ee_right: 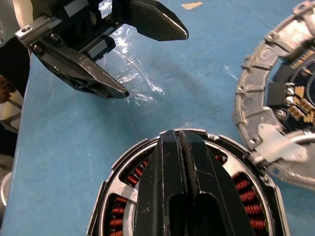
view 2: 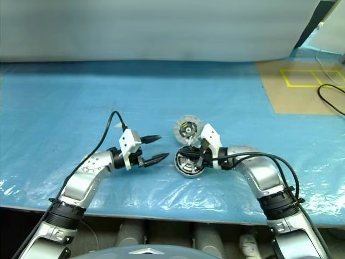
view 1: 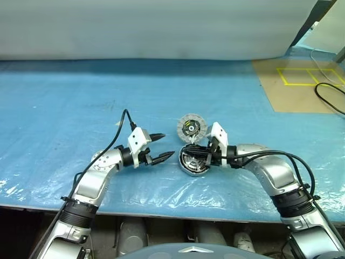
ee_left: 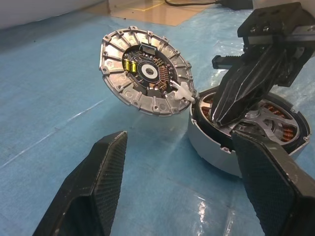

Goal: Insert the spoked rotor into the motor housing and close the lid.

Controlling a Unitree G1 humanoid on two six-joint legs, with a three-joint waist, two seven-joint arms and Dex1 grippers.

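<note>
A: Two pincers at work over blue plastic-sheeted tabletop (view 1: 81, 97). Left pincer (view 1: 163, 147) spread wide, empty, hovering just beside round silver-grey motor housing (ee_left: 206, 147) with copper-brown coil windings. Right pincer (ee_right: 179, 147) pressed shut, tips down over housing's open face.

B: Holding anything on the right?

A: Nothing seen between tips. Thin black spoked rotor (ee_left: 268, 120) apparently already seated inside housing: dark ring at the rim, pale spokes over the coils, closed tips resting on or just above it. Exact contact hard to tell.

B: Lid?

A: Round silver lid (ee_left: 146, 70) with segmented pale rim, dark centre, yellow-green mark. Standing tilted, hinged open at housing's edge on a small pale tab, inner face up toward left wrist camera.

B: Risks?

A: Several. Rotor possibly not fully flat; closing over a cocked ring would jam lid. Glossy, wrinkled plastic sheet slick, so housing likely to skid under sideways push. Lid metal, ribbed, hard: narrow black tips could slip off rim. Hinge tab small; rough shove could twist it. Right pincer in lid's closing path, needs clearing first.
</note>
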